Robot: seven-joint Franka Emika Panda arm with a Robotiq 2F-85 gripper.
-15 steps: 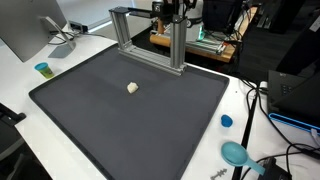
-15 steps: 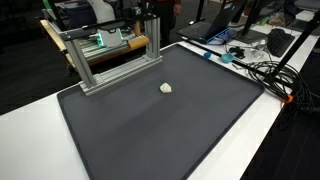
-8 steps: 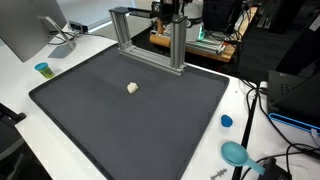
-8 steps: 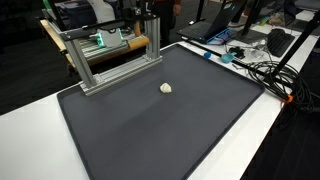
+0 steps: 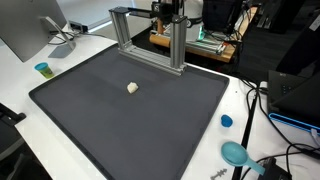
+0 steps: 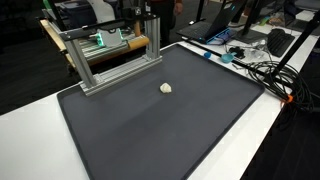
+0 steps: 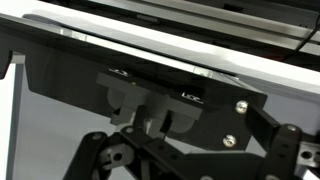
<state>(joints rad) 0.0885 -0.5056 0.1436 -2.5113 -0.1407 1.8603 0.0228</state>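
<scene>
Overview of the workspace. A white table [image 5: 62,58] carries a large dark grey mat [image 5: 130,125], matt in finish and rectangular with rounded corners. At the mat's far edge stands the frame [image 5: 178,45], a portal of silvery slotted metal profile. It has two square uprights, a cross-beam and a low base rail [image 6: 120,72]. The black gripper [image 5: 166,10] hangs at the top of the frame, close to one upright; contact between them cannot be judged. In the wrist view its dark, jointed links [image 7: 97,152] stand far out to either side with nothing between them, so the fingers are spread and hold nothing. A dark plate with two bright screw heads [image 7: 240,105] crosses that view. Well apart from the frame, on the open mat, lies a small off-white lump [image 5: 132,87] of rounded, slightly irregular shape, visible in both exterior views. Beside the mat are a small teal cup [image 5: 42,69], a grey monitor [image 5: 25,30], a round blue cap [image 5: 226,121], a glossy teal scoop [image 5: 235,153] and loose black cables [image 6: 262,68].
</scene>
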